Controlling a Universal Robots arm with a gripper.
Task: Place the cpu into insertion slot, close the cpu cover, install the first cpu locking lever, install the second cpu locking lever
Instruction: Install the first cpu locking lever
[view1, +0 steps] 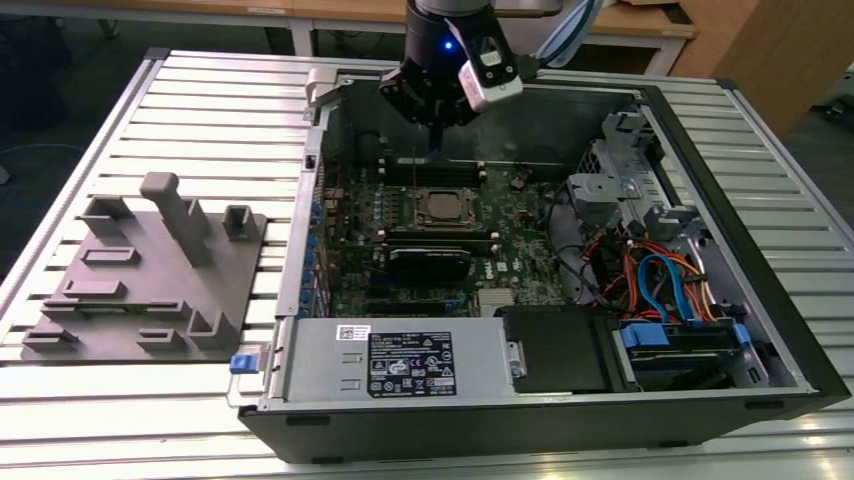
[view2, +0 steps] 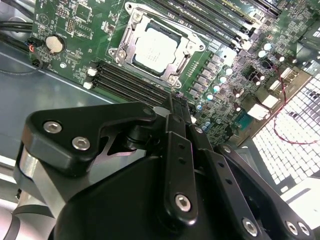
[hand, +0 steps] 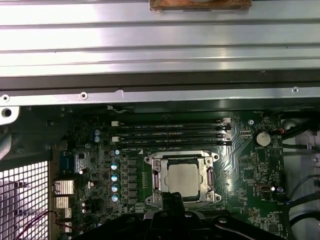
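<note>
- Cpu (view1: 437, 208): one small, flat, square chip with a dull silver-grey top. It lies in its socket on the green motherboard (view1: 521, 215), near the middle of the open computer case (view1: 534, 425).
- One cpu cover (hand: 154, 176): a thin, bright metal frame with a square cut-out, lying flat around the chip.
- At the exterior view's left, one matte grey fixture plate (view1: 127, 300) carries several upright blocks. It rests on the ribbed metal table (view1: 200, 110).
- One black gripper (view1: 437, 152) hangs over the board just beyond the socket, apart from the chip. Its fingers are pressed together with nothing between them.
- Four long, black, parallel memory slots (hand: 170, 135) run just beside the socket.
- One black rectangular heatsink block (view1: 427, 262) sits on the socket's nearer side.
- One round silver coin cell (hand: 263, 138) sits on the board.
- At the exterior view's right, a loose bundle of blue, orange and red cables (view1: 667, 280) lies near a grey sheet-metal drive cage (view1: 607, 185).
</note>
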